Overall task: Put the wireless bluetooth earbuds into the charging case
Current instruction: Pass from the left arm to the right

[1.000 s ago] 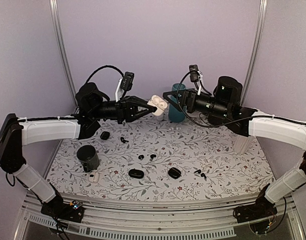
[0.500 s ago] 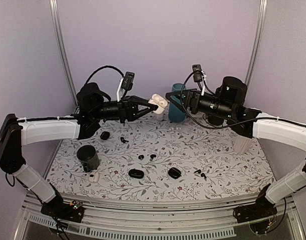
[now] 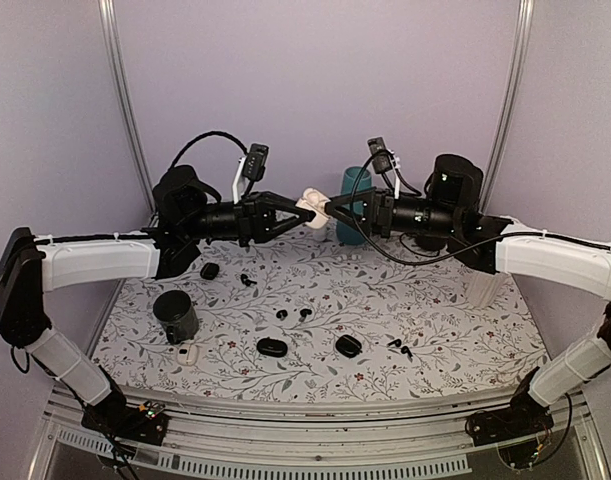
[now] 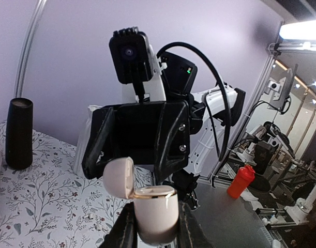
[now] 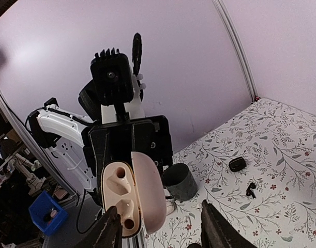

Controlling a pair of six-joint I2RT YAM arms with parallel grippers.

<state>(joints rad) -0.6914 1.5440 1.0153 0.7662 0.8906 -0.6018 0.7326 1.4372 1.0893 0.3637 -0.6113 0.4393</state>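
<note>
My left gripper (image 3: 299, 208) is shut on a pinkish-white charging case (image 3: 311, 204), held in the air over the back of the table. In the left wrist view the case (image 4: 155, 214) sits between the fingers (image 4: 124, 232) with its lid (image 4: 119, 177) flipped open. My right gripper (image 3: 329, 208) faces it, nearly touching. In the right wrist view the case's two wells (image 5: 120, 199) are empty, and my right gripper (image 5: 160, 235) is open around the lid (image 5: 150, 191). Black earbuds lie on the table: two (image 3: 282, 314) (image 3: 305, 313) in the middle, one (image 3: 247, 279) at the left and two (image 3: 399, 347) at the right.
Black cases (image 3: 271, 347) (image 3: 348, 346) (image 3: 209, 270) lie on the floral table. A dark cylinder cup (image 3: 175, 316) stands at the left with a small white item (image 3: 189, 354) in front of it. A teal cup (image 3: 353, 215) stands at the back behind the grippers.
My right gripper has moved left until its fingertips reach the case, and its jaws have narrowed. The left gripper still holds the case in about the same place.
</note>
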